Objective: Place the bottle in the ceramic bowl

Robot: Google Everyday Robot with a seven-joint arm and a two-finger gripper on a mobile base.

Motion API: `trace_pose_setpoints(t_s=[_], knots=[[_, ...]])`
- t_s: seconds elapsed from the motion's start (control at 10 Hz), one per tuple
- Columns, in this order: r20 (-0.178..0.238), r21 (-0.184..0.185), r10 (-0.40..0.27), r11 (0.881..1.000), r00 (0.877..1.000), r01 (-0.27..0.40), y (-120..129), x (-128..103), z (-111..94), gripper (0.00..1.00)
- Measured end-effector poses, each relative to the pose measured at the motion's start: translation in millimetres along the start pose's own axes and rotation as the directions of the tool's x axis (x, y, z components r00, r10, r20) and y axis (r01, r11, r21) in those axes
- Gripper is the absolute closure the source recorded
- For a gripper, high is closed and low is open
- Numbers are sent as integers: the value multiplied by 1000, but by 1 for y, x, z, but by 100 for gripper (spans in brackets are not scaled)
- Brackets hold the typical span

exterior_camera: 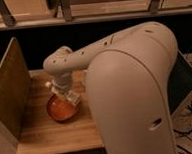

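Glossy ceramic bowl [61, 110] under hand [66, 95]; wooden table [54, 137].

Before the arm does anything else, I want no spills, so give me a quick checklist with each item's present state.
1. Ceramic bowl sits on the wooden table, away from its edges: ok.
2. Hand is over the bowl's right part: ok.
3. Bottle held in the hand: cannot tell; only a pale shape shows there.
4. Bottle already inside the bowl: cannot tell, the arm covers part of it.
5. Board at the left stands apart from the bowl: ok.

The hand [66, 95] hangs over the ceramic bowl [61, 110] (wooden wall [10, 95] left).
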Motion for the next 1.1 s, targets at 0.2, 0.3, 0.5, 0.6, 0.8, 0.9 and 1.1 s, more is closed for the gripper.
trace_pose_setpoints(t_s=[0.2,0.3,0.5,0.6,0.8,0.9,1.1], knots=[[-28,9,-34,999,999,34,-9,11,1,88],[-28,8,-32,999,999,32,-8,10,1,78],[-28,9,-32,999,999,33,-9,10,1,56],[-28,9,-32,999,999,32,-9,10,1,46],[-28,9,-31,999,999,32,-8,10,1,28],[-28,9,-31,999,999,32,-8,9,1,21],[-28,9,-31,999,999,31,-8,9,1,20]])
